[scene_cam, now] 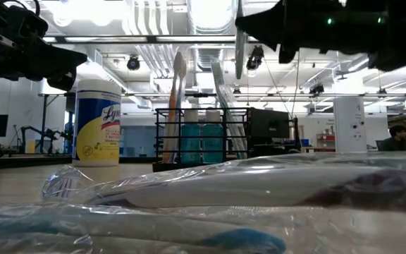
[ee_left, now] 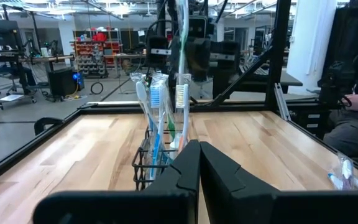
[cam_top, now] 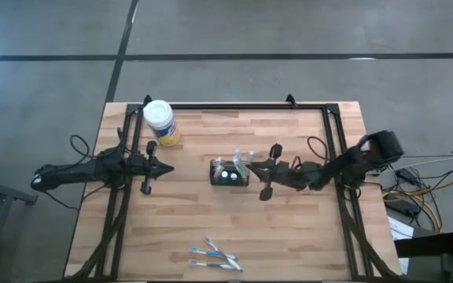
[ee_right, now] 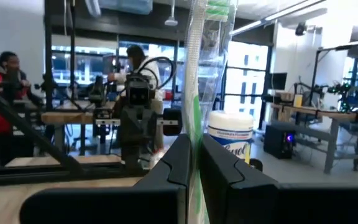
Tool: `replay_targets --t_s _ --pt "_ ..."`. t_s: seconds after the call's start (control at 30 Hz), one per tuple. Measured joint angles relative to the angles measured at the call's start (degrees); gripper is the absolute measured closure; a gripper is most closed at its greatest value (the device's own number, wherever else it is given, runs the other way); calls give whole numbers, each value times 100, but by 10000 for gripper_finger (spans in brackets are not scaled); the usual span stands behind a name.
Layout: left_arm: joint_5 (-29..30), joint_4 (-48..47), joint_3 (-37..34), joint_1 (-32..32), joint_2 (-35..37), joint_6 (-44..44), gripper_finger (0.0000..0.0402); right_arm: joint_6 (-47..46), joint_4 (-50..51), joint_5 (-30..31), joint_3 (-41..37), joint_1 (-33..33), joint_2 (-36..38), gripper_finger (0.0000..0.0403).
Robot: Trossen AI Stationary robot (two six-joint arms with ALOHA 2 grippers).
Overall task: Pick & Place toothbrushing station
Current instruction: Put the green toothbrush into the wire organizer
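Room: grey floor with dark seams surrounds a pale wooden table (cam_top: 289,228) in a black frame.
High view: the toothbrushing station (cam_top: 230,172), a small black mesh caddy, sits mid-table with brushes standing in it. The right gripper (cam_top: 252,167) is right at the caddy's right edge. The left gripper (cam_top: 169,167) waits well to the caddy's left, near the yellow wipes tub (cam_top: 161,122) with its white lid. Wrapped toothbrushes (cam_top: 215,255) lie loose at the near edge.
Low view: a plastic-wrapped toothbrush (scene_cam: 245,187) fills the foreground. Behind it stands the caddy (scene_cam: 201,137), upright, brushes rising from it — the tub (scene_cam: 96,121) is off to its left. Dark arm parts hang in from above on both sides.
Left wrist view: the left gripper (ee_left: 199,158) has its fingers pressed together, holding nothing, pointing at the caddy (ee_left: 155,163). Three brushes stand in it, and a fourth wrapped brush (ee_left: 182,37) hangs above, with the other arm behind.
Right wrist view: the right gripper (ee_right: 194,163) is clamped narrow on a clear-wrapped toothbrush with green on it (ee_right: 199,93), held upright. Beyond it — the left arm (ee_right: 138,118), the tub (ee_right: 230,134), and people at benches far back.
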State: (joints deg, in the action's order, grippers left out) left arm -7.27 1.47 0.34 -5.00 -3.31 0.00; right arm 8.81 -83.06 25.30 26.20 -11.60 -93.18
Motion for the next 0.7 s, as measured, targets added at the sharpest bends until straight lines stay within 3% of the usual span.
replay_targets --t_s 0.3,0.7 --pt "-3 -1 0 -1 -17 38 390 -132 -480 14 165 40 -980 390" --pt "-10 -4 0 0 -28 36 390 348 -520 308 -21 243 -619 390"
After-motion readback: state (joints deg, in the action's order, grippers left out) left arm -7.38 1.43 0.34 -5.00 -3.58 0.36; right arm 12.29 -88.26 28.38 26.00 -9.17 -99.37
